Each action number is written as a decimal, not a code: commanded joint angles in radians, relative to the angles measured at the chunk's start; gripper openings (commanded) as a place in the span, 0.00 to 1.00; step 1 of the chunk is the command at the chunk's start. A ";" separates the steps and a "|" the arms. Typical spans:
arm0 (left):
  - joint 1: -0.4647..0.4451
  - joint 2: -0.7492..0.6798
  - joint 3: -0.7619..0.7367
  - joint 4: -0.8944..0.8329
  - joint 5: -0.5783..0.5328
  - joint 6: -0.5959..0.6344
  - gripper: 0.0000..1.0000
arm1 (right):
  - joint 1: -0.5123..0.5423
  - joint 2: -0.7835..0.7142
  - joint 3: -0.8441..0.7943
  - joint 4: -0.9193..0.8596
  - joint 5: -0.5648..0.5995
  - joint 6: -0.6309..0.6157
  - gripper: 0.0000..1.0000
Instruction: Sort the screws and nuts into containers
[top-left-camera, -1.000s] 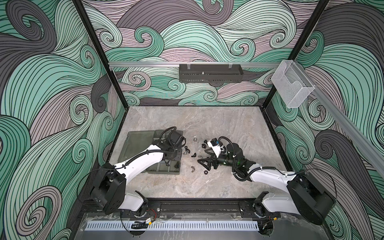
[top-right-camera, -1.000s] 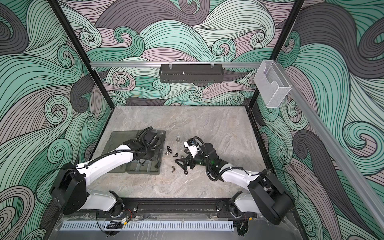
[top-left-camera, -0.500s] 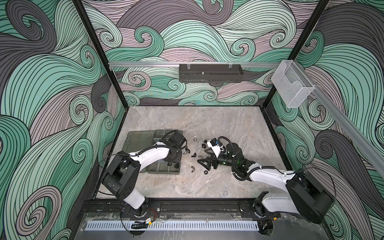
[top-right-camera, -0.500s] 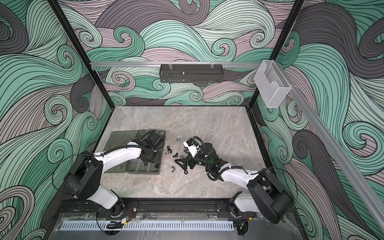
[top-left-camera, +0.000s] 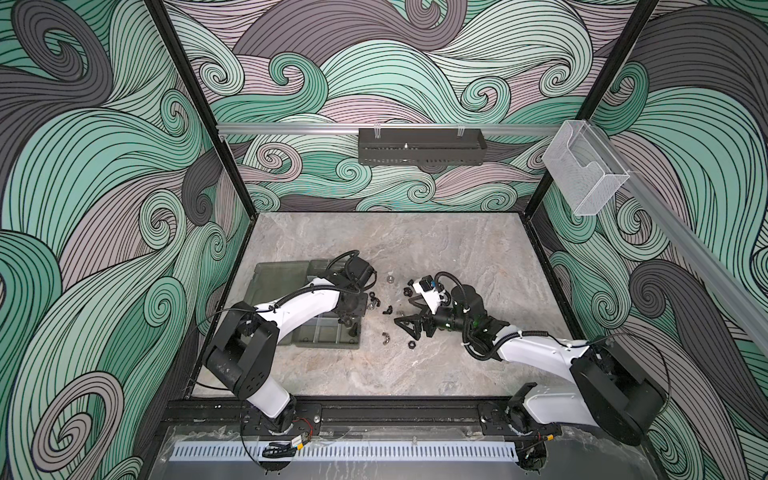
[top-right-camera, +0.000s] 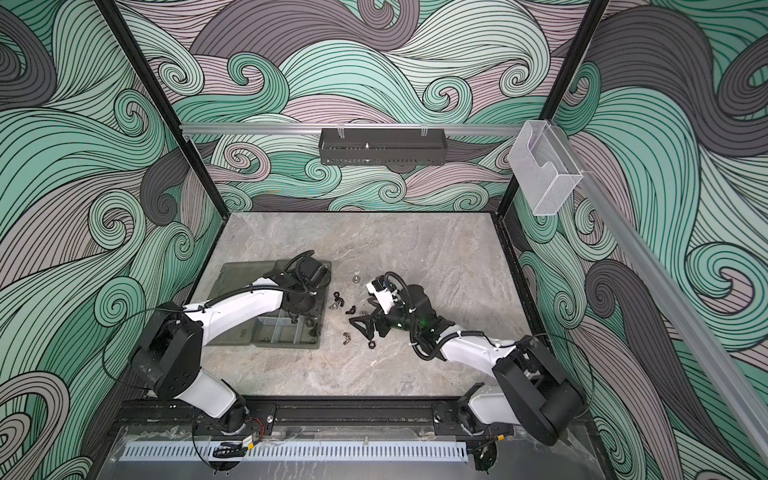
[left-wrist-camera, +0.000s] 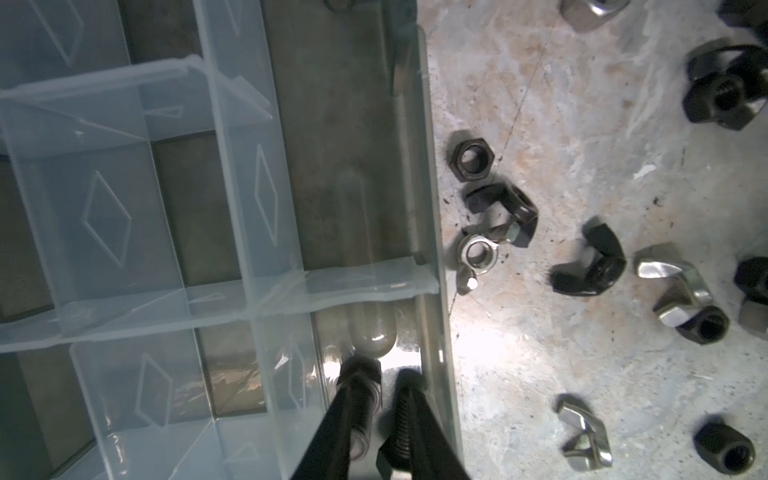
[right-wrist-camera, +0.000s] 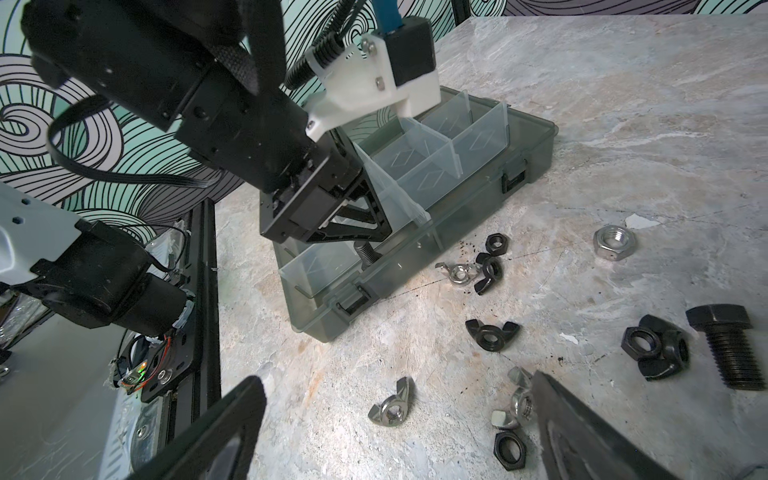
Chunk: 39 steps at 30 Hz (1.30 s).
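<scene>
Left gripper (left-wrist-camera: 380, 382) hangs low over the translucent grey-green plastic organizer box (right-wrist-camera: 465, 212), jaws barely parted, so the short black hex-head screw (right-wrist-camera: 365, 252) just beneath its tips should drop into that edge compartment. Right gripper (right-wrist-camera: 395, 382) gapes wide above scattered black and silver nuts (right-wrist-camera: 492, 332), seemingly ready to pick.

you're looking at green-and-grey swirl walls (top-left-camera: 374, 83) enclosing a marbled grey tabletop (top-left-camera: 395, 241); a black tray (top-left-camera: 422, 146) and white mesh holder (top-left-camera: 584, 174) are hanging above.
</scene>
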 joint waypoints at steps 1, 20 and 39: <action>0.002 -0.074 0.019 0.006 0.030 -0.008 0.29 | -0.001 0.017 0.024 0.016 -0.005 0.000 0.99; -0.071 0.356 0.411 0.105 0.246 0.072 0.35 | -0.209 -0.047 -0.071 0.061 0.108 0.140 0.99; -0.099 0.633 0.670 0.146 0.365 -0.167 0.34 | -0.222 -0.052 -0.059 0.063 0.084 0.151 0.99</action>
